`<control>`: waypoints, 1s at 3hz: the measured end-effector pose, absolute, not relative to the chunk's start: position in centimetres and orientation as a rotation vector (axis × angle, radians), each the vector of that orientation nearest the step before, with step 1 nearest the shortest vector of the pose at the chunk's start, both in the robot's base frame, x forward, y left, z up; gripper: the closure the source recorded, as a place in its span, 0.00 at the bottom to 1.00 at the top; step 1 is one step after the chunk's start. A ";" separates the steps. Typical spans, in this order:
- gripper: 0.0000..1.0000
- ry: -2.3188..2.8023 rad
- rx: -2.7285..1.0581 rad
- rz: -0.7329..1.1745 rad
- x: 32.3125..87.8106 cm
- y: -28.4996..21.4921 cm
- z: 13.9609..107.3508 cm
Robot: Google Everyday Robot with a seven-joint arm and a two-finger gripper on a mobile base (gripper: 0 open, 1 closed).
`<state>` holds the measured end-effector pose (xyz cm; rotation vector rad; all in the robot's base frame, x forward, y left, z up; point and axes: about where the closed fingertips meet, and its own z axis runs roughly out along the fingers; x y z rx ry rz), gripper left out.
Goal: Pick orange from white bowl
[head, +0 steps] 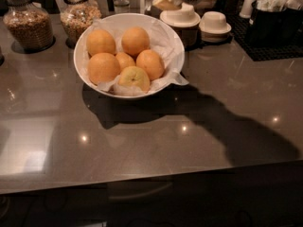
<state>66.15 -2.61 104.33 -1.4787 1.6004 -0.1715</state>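
White and glossy, the white bowl (176, 48) sits on the table (142, 155), towards its back left, and is lined with crumpled paper (163, 34) that spills over the rim on its right side. You have five oranges (103, 67) lying in it: two at the back, side by side, two at the front left and right, and a smaller one wedged between them. A paler, yellowish fruit (134, 78) rests at the front rim, touching the oranges behind it.

Your end effector (166, 1) is at the very top edge of the view, above and behind the bowl's right side, clear of the fruit. Only a tan tip and a ribbed grey-white part of it show, so you cannot tell how far open it is or whether it has hold of anything.

Two glass jars (28, 22) of grain stand behind the bowl to the left, the nearer one just beside the rim. Two jars with white lids stand behind it to the right. A broad dark shadow (227, 131) runs across the table from the bowl to the front right edge.
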 end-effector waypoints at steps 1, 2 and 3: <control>1.00 1.544 -1.513 -0.008 63.0 -7.3 106.5; 0.81 1.472 -1.537 0.026 60.7 -9.0 109.3; 0.58 1.472 -1.538 0.027 60.7 -8.9 109.3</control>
